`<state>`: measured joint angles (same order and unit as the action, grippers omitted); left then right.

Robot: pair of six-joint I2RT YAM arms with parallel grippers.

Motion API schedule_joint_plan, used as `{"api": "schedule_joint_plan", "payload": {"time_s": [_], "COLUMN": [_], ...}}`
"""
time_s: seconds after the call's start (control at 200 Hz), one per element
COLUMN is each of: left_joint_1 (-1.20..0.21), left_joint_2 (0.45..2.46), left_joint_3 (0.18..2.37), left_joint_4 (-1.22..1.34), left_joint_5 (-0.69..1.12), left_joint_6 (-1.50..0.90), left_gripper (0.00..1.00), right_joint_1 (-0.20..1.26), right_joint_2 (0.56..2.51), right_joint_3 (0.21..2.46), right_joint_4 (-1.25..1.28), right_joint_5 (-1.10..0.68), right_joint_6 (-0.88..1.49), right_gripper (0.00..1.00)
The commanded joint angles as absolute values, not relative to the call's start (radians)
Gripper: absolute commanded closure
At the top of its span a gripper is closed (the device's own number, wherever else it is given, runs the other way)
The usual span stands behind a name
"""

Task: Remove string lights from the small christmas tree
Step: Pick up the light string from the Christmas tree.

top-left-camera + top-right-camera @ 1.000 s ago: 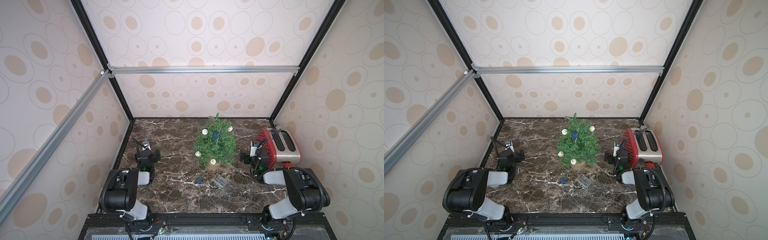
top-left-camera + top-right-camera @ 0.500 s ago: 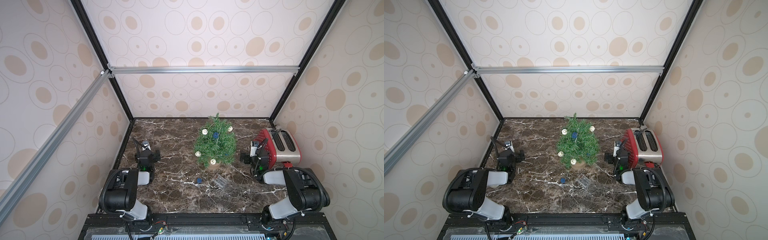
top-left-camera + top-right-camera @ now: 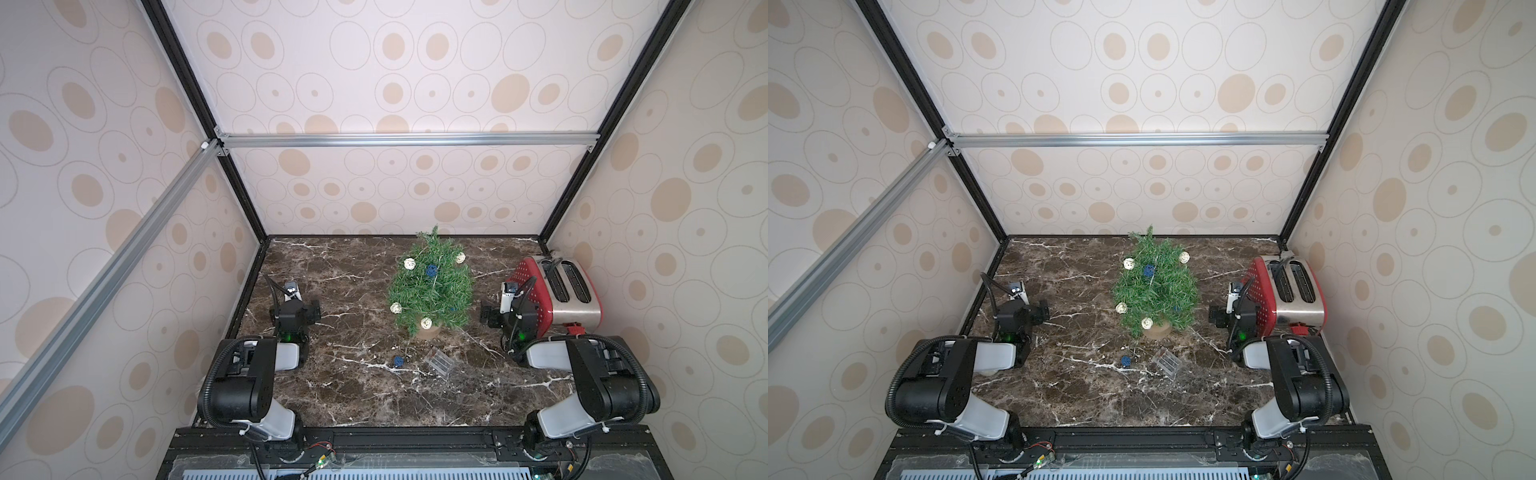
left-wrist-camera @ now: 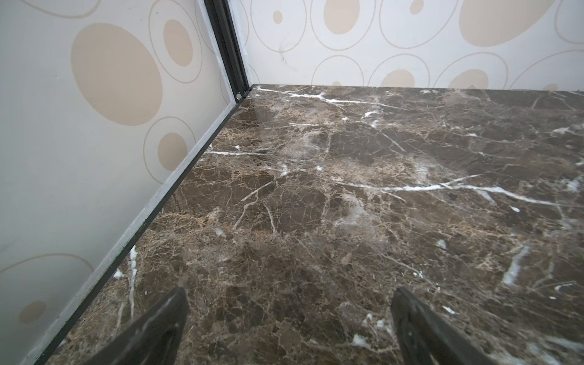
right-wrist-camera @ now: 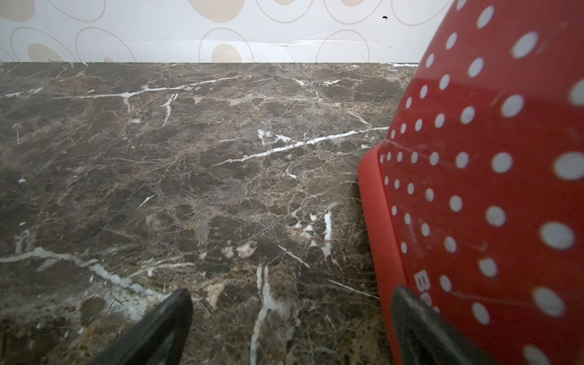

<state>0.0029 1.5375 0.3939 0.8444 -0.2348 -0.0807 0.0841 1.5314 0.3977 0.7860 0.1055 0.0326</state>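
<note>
The string lights, a thin pale wire carrying small woven balls in cream-white and blue, are wound almost wholly around the small, bushy, green artificial Christmas tree. The tree stands upright in its tan round pot near the middle of the dark brown marble-patterned tabletop. In both top views, cream balls sit on upper and lower branches, with blue ones among the needles. Only the tail end is off the tree: one blue ball lies on the marble in front of the pot, and near it lies the clear rectangular battery box.

By this layout the task is barely begun, and nearly all the unwinding is left to do.

The left gripper has its jaws spread wide over bare marble near the side wall, empty and well apart from the tree. The right gripper is likewise spread and empty. It sits just beside the red, white-dotted toaster, and whether one finger touches the toaster cannot be told.
</note>
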Motion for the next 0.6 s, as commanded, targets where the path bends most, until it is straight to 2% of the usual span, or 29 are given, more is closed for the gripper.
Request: {"api": "schedule_joint_plan", "payload": {"time_s": [0.0, 0.255, 0.391, 0.596], "left_joint_1": [0.006, 0.005, 0.005, 0.005], "left_joint_2": [1.548, 1.536, 1.441, 1.350], "left_joint_3": [0.417, 0.415, 0.476, 0.504], "left_joint_4": [0.869, 0.882, 0.670, 0.567], "left_joint_5": [-0.248, -0.285, -0.385, -0.399], "left_joint_6": [-0.053, -0.058, -0.105, -0.109], "left_gripper": [0.01, 0.01, 0.01, 0.01], "right_joint_1": [0.065, 0.066, 0.068, 0.071], "right_joint_2": [1.542, 1.523, 1.402, 1.344], "right_joint_3": [0.416, 0.408, 0.528, 0.613], "right_joint_4": [0.816, 0.838, 0.511, 0.355], "right_joint_5": [0.187, 0.201, 0.191, 0.215], "right_joint_6": [0.004, 0.001, 0.000, 0.074], "right_gripper": [0.00, 0.00, 0.00, 0.00]}}
